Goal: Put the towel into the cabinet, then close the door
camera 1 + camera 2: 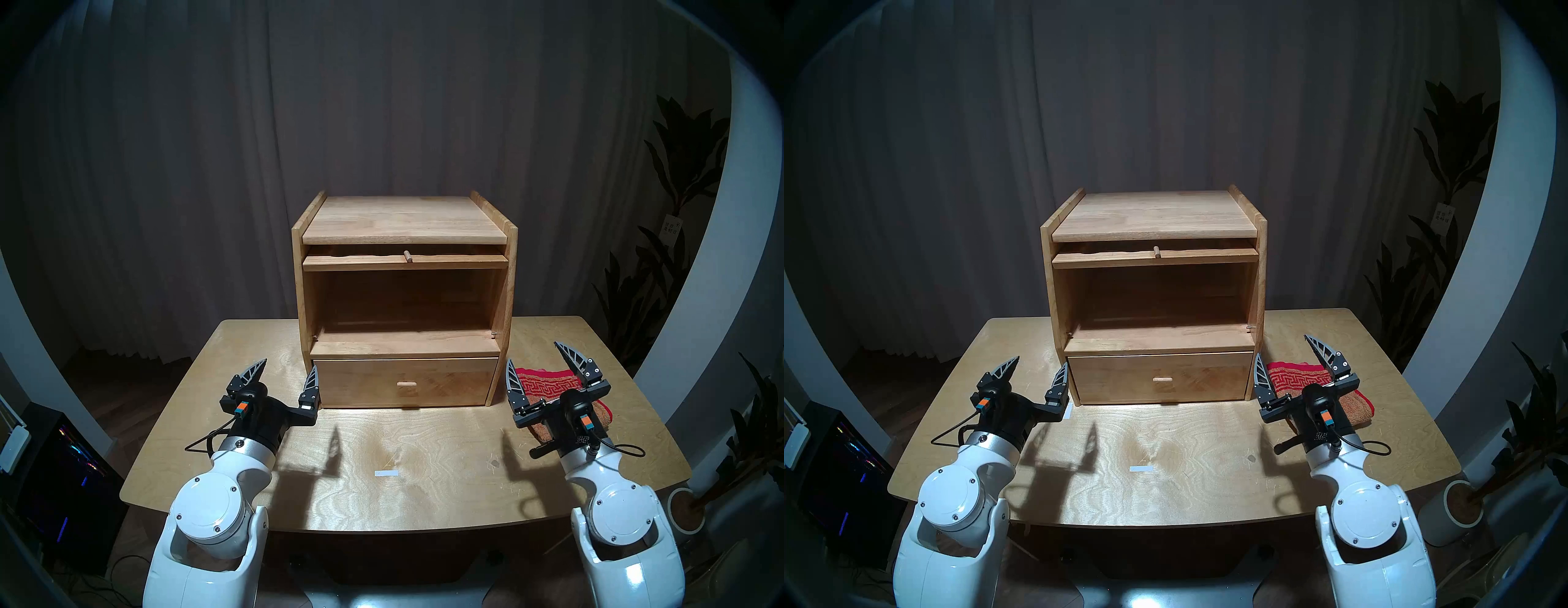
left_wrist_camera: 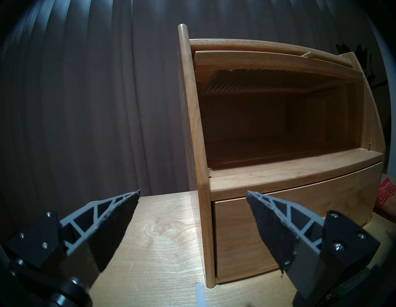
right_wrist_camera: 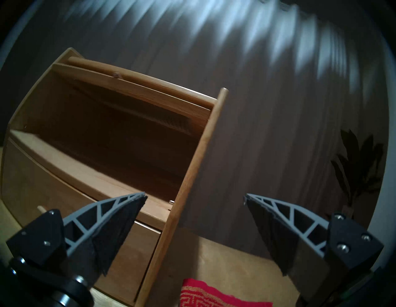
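Both arms hover low: right gripper [image 1: 539, 359], fingers apart, should drop onto the towel [image 1: 547, 384] beside the cabinet [image 1: 405, 220]; left gripper [image 1: 289, 367] spread, empty.

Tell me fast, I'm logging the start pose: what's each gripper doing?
Left gripper: open, holding nothing, near the cabinet.
Right gripper: open, holding nothing, above the towel.

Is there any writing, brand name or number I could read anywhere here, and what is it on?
No text here can be read.
Tag on the plant: dark marks, too small to read.
White strip on the table: blank.
Cabinet, towel, both hands: no writing shows; the towel bears only a pattern.
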Motion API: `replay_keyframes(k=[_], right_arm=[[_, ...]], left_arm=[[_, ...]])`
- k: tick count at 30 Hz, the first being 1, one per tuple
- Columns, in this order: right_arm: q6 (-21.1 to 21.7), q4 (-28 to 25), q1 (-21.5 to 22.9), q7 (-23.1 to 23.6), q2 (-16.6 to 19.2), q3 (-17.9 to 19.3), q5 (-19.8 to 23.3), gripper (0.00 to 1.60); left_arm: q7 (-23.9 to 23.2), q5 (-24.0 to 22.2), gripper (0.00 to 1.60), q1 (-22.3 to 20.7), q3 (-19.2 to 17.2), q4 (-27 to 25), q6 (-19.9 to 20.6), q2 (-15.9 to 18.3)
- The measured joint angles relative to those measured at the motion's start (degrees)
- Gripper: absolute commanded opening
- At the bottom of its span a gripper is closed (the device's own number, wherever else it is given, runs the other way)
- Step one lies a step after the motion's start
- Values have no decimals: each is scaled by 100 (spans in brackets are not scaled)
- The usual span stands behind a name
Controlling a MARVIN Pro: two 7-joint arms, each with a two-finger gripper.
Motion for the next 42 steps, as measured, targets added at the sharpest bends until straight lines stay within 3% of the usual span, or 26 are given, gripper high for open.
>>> replay_keyframes(k=[5, 12, 19, 27, 34, 36, 42], right_arm=[[-146, -117, -311, 364, 450, 603, -856, 160], [-225, -14, -679, 712, 887, 1243, -1516, 160], [-369, 464, -1091, 1208, 1341, 1936, -2191, 160], [-1041, 913, -1366, 1843, 1846, 2738, -2834, 160], [-1645, 1107, -1185, 2131, 2219, 2940, -3033, 160], [-1939, 1263, -1016, 2200, 2403, 2862, -3082, 160], [-2250, 1563, -691, 2162, 2708, 2464, -3061, 160]], left_arm=[[-3, 0, 160, -2, 0, 31, 0, 0], [-6, 0, 160, -4, 0, 49, 0, 0], [-9, 0, 160, -6, 0, 54, -1, 0], [-11, 0, 160, -7, 0, 49, -1, 0], [-11, 0, 160, -6, 0, 40, -1, 0], [-12, 0, 160, -5, 0, 36, -1, -1], [-12, 0, 160, -4, 0, 34, -1, -1]])
